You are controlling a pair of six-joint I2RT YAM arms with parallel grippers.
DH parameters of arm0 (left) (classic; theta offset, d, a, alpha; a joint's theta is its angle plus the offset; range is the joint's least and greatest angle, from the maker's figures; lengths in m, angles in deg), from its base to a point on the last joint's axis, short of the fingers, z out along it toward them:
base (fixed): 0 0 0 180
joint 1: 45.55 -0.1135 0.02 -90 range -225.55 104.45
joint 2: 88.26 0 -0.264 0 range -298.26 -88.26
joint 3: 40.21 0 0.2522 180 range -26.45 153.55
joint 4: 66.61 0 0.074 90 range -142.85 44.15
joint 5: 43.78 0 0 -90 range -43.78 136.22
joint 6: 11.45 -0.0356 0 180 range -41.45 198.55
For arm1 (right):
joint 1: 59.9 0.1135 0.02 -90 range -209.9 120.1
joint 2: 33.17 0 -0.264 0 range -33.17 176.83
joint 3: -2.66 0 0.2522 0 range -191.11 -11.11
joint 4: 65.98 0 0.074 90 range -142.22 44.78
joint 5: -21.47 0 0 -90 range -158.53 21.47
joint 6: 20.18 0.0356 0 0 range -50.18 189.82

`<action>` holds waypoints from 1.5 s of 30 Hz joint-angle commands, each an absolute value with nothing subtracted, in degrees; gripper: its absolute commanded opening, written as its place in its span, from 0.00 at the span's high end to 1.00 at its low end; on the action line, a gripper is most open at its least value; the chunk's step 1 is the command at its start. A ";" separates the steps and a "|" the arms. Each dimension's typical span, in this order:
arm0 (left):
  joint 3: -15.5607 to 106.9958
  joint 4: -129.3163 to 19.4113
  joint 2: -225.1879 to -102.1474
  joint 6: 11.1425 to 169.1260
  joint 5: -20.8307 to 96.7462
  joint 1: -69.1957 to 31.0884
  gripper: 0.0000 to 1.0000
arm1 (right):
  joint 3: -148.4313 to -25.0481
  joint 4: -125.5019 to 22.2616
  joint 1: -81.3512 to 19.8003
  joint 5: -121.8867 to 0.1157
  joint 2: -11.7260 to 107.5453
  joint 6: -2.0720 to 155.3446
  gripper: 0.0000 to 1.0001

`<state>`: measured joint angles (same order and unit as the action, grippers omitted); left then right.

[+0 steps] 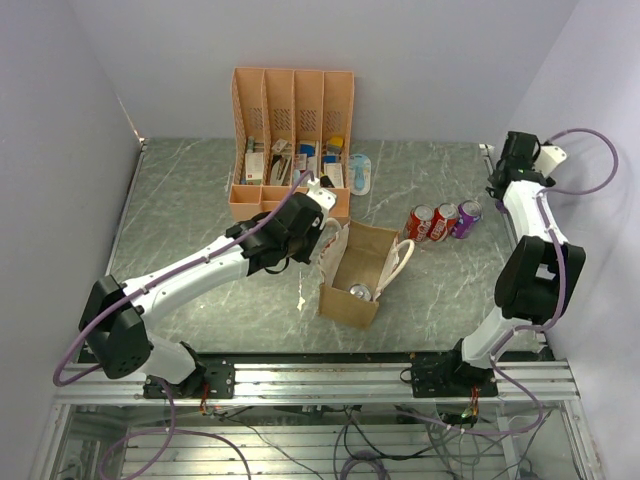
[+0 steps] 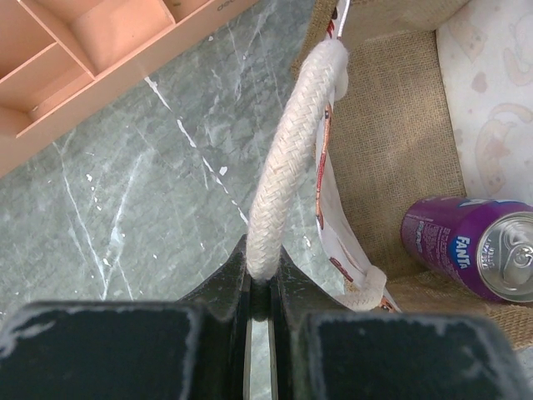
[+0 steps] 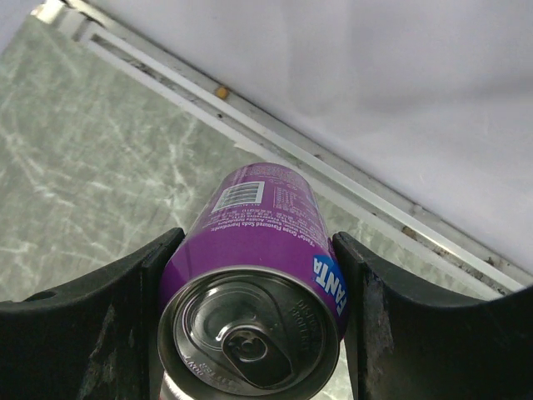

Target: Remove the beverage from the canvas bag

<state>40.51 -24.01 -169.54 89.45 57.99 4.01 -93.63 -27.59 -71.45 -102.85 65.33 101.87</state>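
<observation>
Canvas bag: the canvas bag (image 1: pixel 345 303) (image 2: pixel 391 125) stands open-mouthed near the middle of the tabletop (image 1: pixel 200 200), just in front of the salmon-pink organizer (image 1: pixel 290 100).
Beverage: a purple Fanta can (image 1: pixel 360 292) (image 2: pixel 470 246) sits inside the bag on its floor, toward the near end, with its silver top showing from above.
Left hand: the left hand (image 1: pixel 321 232) (image 2: pixel 260 282) is at the bag's far-left rim, its two fingers pinched together on the rope handle (image 2: pixel 291 158), which arches up from the bag wall.
Beverage relative to left hand: lower down inside the bag and off to one side of the pinched handle, not touching the fingers.
Other handle: the second handle (image 1: pixel 400 258) droops over the bag's right side, free.
Right hand: the right hand (image 1: pixel 493 194) (image 3: pixel 256 237) is at the far right, well apart from the bag, with its fingers spread to either side of a second purple can (image 1: pixel 467 216) (image 3: pixel 250 250). Whether they press on it cannot be told.
Third purple can: upright on the tabletop, just beside two red cans (image 1: pixel 432 221), right of the bag.
</observation>
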 commanded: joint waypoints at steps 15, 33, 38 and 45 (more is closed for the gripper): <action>41.49 -24.17 -167.20 89.19 54.36 4.54 0.93 | -90.74 -28.71 -75.46 -94.93 70.91 111.58 1.00; 41.53 -24.01 -167.96 89.19 54.45 4.57 0.93 | -91.30 -26.04 -75.99 -90.14 76.24 113.42 0.79; 41.44 -24.13 -167.72 89.17 54.50 4.57 0.93 | -90.53 -26.84 -76.07 -90.10 77.06 112.98 0.70; 41.48 -23.95 -167.87 89.15 54.79 4.70 0.93 | -90.45 -26.90 -76.03 -89.45 77.70 112.58 0.51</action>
